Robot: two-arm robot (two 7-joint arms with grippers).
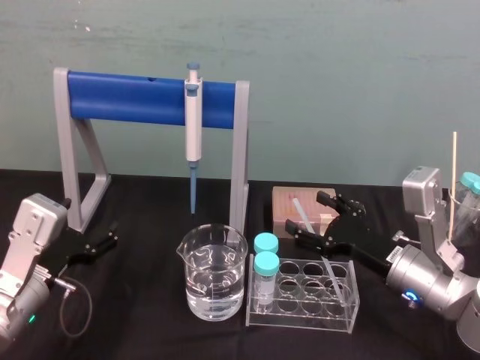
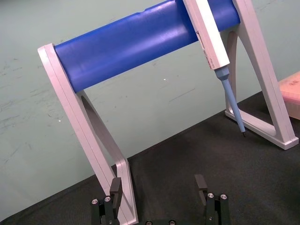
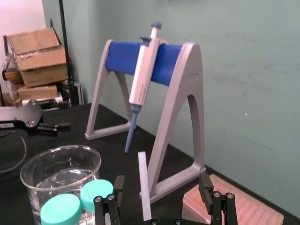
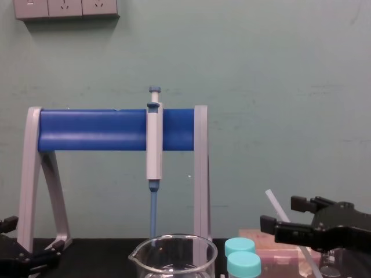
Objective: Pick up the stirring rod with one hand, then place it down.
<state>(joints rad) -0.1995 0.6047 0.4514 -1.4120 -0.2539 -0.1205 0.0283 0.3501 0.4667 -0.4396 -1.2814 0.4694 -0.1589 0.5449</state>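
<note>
right gripper sat lower right in head view, jaws apart | stirring rod leaned between them, ungripped | left gripper parked lower left, jaws apart too

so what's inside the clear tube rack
Two teal-capped tubes stand in the rack's left holes; the stirring rod leans in a right one. The open right pincer straddles the rod, hiding its middle. Left pincer parked far left.

A pale green painted wall is rising directly behind the table, which is wearing a matte black covering. White sockets are sitting high on the wall, and cardboard boxes are standing stacked off to one side.
</note>
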